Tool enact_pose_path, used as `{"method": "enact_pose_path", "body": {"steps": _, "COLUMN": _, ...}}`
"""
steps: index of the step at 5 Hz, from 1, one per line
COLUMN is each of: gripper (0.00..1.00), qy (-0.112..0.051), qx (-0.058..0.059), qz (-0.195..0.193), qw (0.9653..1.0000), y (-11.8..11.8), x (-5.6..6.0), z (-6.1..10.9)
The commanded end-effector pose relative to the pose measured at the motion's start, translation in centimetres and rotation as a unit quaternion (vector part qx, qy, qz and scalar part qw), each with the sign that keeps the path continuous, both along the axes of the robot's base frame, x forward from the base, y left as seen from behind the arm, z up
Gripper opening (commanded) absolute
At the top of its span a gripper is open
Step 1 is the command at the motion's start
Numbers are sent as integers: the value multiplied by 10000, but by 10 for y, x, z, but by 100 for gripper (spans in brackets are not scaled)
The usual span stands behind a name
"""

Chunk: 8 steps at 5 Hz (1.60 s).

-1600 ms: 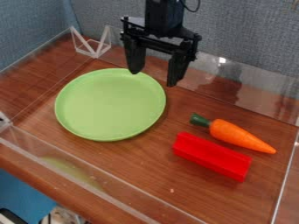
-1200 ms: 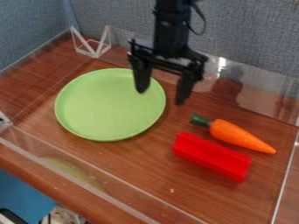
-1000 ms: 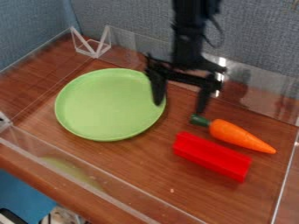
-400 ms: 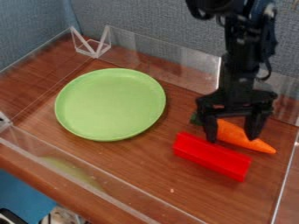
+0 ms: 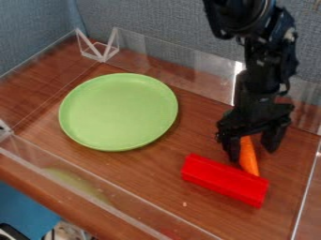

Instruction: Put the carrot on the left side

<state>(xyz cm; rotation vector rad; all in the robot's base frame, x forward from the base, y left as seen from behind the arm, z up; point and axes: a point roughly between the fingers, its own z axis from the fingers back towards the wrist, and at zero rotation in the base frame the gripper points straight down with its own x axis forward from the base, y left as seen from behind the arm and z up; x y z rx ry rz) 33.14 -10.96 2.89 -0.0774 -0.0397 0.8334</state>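
1. The black claw (image 5: 252,139) points down, fingers spread around the small orange toy carrot (image 5: 249,156).
2. The red rectangular block (image 5: 224,180) lies just below it, well back from the wooden table (image 5: 113,169) front edge.
3. The round green plate (image 5: 118,111) lies well left, bare wood between.

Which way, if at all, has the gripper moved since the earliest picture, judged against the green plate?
Yes. The gripper began above the far edge of the green plate; it has moved right and down, and its open jaws now straddle the carrot.
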Motion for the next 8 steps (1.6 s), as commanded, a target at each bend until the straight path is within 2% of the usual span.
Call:
{"method": "enact_pose_path", "body": {"steps": 1, "gripper": 100, "qy": -311, "qx": -9, "qz": 48, "qw": 9995, "y": -5, "x": 9, "z": 10}}
{"method": "enact_pose_path", "body": {"steps": 2, "gripper": 0, "qy": -346, "qx": 39, "qz": 140, "qw": 9993, "y": -5, "x": 13, "z": 7}}
{"method": "enact_pose_path", "body": {"steps": 5, "gripper": 0, "qy": -513, "qx": 71, "qz": 678, "qw": 9964, "y": -2, "x": 32, "z": 1}}
{"method": "enact_pose_path", "body": {"steps": 8, "gripper": 0, "qy": -602, "qx": 152, "qz": 1208, "qw": 9907, "y": 4, "x": 43, "z": -5}}
